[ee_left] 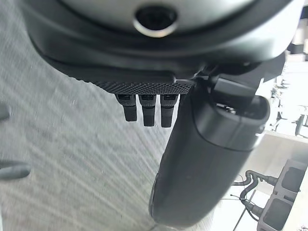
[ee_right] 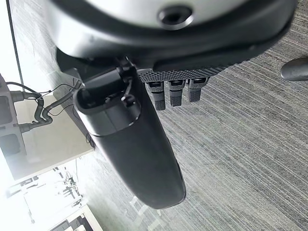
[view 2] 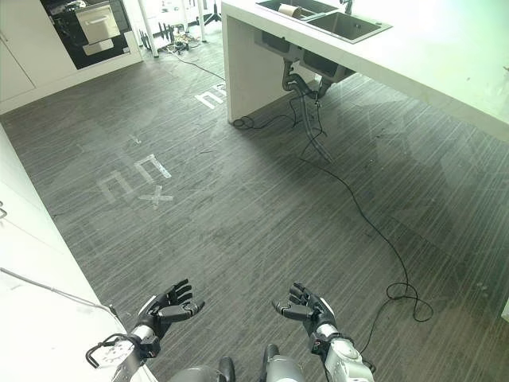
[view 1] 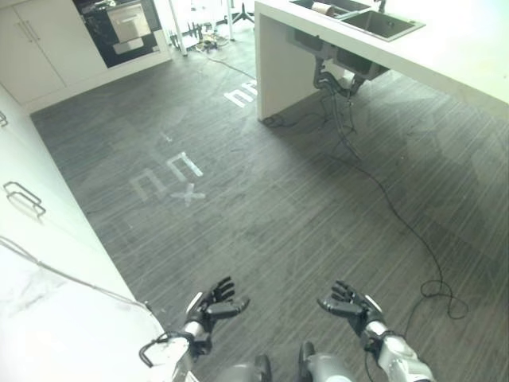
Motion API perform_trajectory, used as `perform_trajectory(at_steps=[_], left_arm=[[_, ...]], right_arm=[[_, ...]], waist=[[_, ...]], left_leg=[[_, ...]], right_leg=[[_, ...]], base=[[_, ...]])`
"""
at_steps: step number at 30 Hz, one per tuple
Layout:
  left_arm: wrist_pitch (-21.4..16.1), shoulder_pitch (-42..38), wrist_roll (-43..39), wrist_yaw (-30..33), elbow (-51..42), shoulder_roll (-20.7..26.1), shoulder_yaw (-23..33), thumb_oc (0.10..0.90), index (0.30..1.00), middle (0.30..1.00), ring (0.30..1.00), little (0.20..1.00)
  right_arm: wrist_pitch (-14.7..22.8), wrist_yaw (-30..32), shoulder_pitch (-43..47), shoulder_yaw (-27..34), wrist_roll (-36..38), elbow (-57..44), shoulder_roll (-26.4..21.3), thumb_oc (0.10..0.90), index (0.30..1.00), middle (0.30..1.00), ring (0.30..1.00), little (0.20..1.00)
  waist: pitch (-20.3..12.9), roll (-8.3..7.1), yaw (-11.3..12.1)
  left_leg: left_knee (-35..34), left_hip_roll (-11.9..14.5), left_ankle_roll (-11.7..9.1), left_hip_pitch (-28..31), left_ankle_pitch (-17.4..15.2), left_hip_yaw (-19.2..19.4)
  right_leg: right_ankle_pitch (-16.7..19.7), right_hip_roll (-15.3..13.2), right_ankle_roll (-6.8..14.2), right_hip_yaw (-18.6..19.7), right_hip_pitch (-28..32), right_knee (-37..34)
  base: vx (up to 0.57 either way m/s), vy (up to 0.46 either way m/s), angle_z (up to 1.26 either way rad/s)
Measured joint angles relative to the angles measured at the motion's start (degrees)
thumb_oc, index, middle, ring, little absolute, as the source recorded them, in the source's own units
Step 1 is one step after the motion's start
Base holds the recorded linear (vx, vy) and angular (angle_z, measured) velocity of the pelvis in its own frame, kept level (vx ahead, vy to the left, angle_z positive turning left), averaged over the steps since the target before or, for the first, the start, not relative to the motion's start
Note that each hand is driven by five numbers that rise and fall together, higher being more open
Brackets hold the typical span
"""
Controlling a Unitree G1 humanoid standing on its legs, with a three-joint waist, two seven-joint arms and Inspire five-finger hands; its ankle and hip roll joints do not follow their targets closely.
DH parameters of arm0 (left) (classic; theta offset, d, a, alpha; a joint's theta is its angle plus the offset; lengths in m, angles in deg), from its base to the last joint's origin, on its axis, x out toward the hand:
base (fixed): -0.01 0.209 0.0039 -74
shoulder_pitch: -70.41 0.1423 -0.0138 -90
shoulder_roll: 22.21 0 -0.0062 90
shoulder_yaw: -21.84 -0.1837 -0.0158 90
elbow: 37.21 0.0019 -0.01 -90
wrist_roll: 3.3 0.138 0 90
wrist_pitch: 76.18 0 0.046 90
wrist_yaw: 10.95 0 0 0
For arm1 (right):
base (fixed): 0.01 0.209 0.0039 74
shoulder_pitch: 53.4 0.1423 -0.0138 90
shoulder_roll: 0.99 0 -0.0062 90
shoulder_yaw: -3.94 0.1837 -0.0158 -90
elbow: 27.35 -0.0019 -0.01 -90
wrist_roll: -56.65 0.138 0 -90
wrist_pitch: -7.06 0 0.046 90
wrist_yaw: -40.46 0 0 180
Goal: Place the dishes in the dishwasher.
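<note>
Empty hands, one dish in the sink

Left eye view: left hand (view 1: 213,304) at 7 o'clock and right hand (view 1: 350,305) at 5, fingers relaxed, holding nothing above the floor (view 1: 302,207). Right eye view: a dish (view 2: 289,10) sits in the sink (view 2: 350,25) at 1 o'clock, probably awaiting pickup. Wrist views: both hands' fingers loose over bare floor.

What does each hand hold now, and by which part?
Nothing is held. The left hand and the right hand are both open, with relaxed fingers, over the floor.
</note>
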Motion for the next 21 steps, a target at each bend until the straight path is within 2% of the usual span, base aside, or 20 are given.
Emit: perform_trajectory(at_steps=[3,8,17,20,21], left_arm=[[3.0,0.6,-0.3,-2.0,1.1,-1.1,0.9,0.8,0.9,0.9,0.9,0.9],[4.9,0.6,0.0,-0.8,3.8,-1.3,1.4,0.8,0.9,0.9,0.9,0.9],[5.1,0.6,7.6,1.7,6.8,-1.0,1.9,0.8,0.9,0.9,0.9,0.9],[5.1,0.5,7.5,1.8,8.4,-0.9,2.0,0.8,0.9,0.9,0.9,0.9],[5.1,0.3,7.5,1.9,8.4,-0.9,2.1,0.8,0.9,0.9,0.9,0.9]], right_arm=[[0.0,0.1,-0.1,0.0,0.0,0.0,0.0,0.8,0.9,0.9,0.9,0.9],[0.0,-0.1,-0.3,0.0,-0.1,0.1,0.0,0.8,0.9,0.9,0.9,0.9],[0.1,-1.5,-1.4,0.1,-0.1,0.4,0.0,0.8,0.9,0.9,0.9,0.9],[0.2,-0.9,-1.6,0.2,-1.2,3.0,0.1,0.8,0.9,0.9,0.9,0.9],[0.2,-0.5,-1.5,0.2,-1.2,3.0,0.2,0.8,0.9,0.9,0.9,0.9]], waist=[[0.0,-0.02,-0.1],[-0.1,-0.1,-0.1],[-0.2,-0.47,-0.2],[-0.3,-0.57,-0.2],[-0.3,-0.4,-0.3]], left_leg=[[0.0,0.0,0.0,0.0,0.0,0.1],[0.0,0.0,0.0,0.1,0.0,0.3],[0.3,0.0,0.5,0.3,-0.5,1.1],[1.7,-0.1,1.3,0.5,-2.0,1.7],[3.2,0.0,2.4,-0.3,-3.0,1.7]], right_leg=[[0.0,0.0,0.0,0.0,0.0,0.0],[0.0,0.0,0.0,0.1,0.0,0.1],[0.2,-0.2,0.2,0.7,0.0,0.1],[0.7,-0.4,0.7,0.6,1.1,-0.6],[0.9,-0.1,1.0,0.5,1.3,-1.0]], base=[[0.03,0.017,-0.01],[0.01,0.017,0.0],[0.04,0.064,-0.04],[0.05,0.202,-0.05],[0.03,0.233,0.19]])
